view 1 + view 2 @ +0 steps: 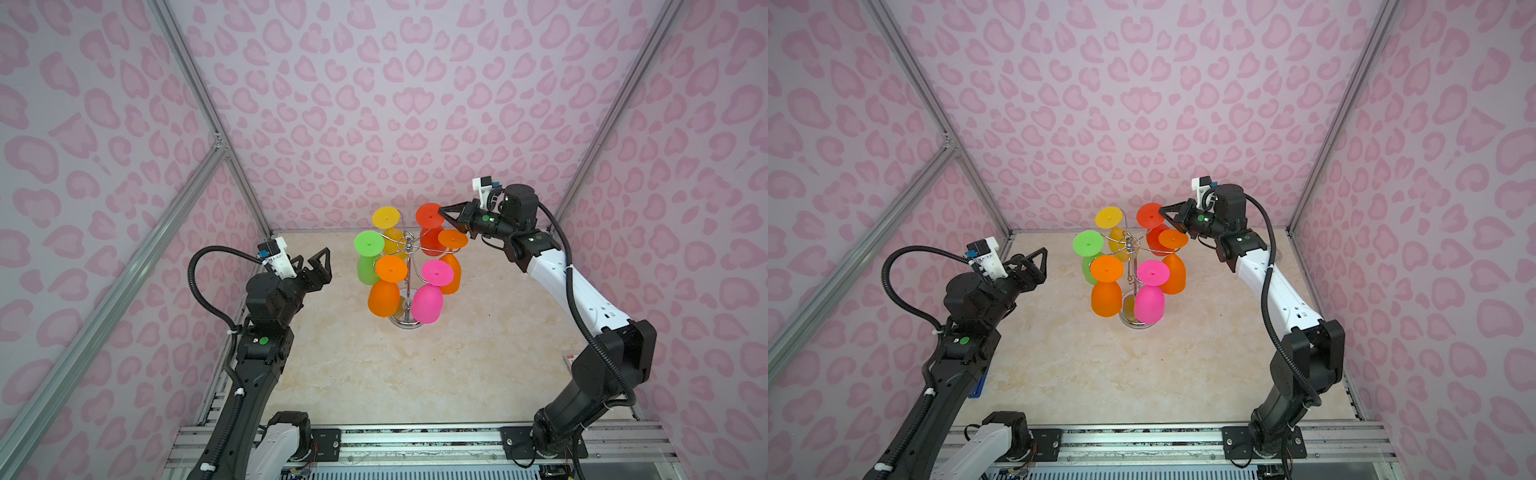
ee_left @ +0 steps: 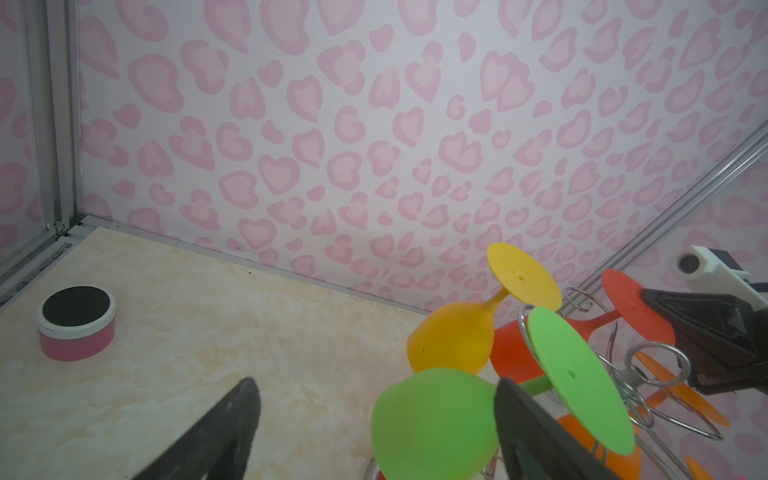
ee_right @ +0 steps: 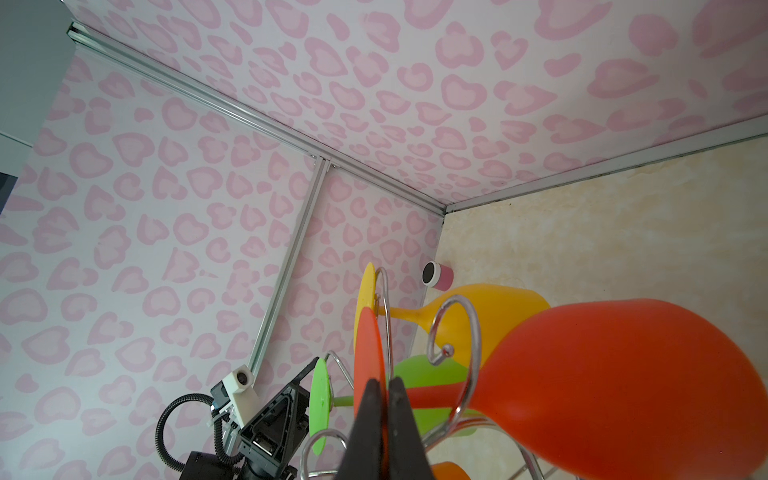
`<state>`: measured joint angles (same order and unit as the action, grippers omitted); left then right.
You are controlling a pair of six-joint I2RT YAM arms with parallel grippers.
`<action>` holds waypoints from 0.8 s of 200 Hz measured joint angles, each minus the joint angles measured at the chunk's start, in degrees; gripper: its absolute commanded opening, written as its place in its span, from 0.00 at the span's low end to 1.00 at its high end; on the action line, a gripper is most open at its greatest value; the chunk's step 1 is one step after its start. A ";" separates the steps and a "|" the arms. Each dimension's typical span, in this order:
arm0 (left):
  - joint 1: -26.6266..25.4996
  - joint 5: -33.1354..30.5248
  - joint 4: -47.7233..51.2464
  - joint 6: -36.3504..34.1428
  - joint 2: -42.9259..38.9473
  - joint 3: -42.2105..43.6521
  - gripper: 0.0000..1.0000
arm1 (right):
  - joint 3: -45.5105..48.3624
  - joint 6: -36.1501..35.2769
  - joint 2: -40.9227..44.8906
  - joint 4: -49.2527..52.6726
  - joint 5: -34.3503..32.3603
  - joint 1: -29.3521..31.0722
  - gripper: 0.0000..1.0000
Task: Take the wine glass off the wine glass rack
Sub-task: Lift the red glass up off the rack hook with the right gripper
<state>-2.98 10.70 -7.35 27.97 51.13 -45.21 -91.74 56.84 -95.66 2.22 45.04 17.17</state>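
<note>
The chrome wine glass rack (image 1: pixel 409 270) (image 1: pixel 1131 272) stands at the back middle of the table, with several coloured glasses hanging bowl-down from its arms. My right gripper (image 1: pixel 442 211) (image 1: pixel 1163 210) (image 3: pixel 384 384) is shut on the rim of the round foot of the red wine glass (image 1: pixel 428 215) (image 1: pixel 1148 215) (image 3: pixel 602 374), which still hangs on a curled arm. My left gripper (image 1: pixel 316 259) (image 1: pixel 1034 257) (image 2: pixel 376 386) stands open to the left of the rack, apart from the green glass (image 1: pixel 369 243) (image 2: pixel 432 424) and holding nothing.
Yellow (image 1: pixel 386 217), orange (image 1: pixel 390 268) (image 1: pixel 452 239) and pink (image 1: pixel 436 272) glasses hang round the same pole. A pink tin with a black lid (image 2: pixel 77 322) (image 3: pixel 436 276) sits in the back left corner. Patterned walls close in on three sides.
</note>
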 measured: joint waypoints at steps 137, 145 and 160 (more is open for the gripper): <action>0.00 0.00 0.02 0.00 -0.66 0.11 0.90 | -5.62 3.82 -6.29 -7.02 1.70 2.67 0.00; 0.00 0.00 0.02 0.00 -0.70 0.11 0.90 | -6.27 4.13 -6.82 -7.02 1.73 2.67 0.00; 0.00 0.00 0.02 0.00 -0.81 0.11 0.90 | -7.48 4.39 -7.78 -6.99 1.90 2.67 0.00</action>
<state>-2.98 10.70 -7.33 27.97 50.33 -45.10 -99.22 61.23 -103.44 -4.78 46.94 19.84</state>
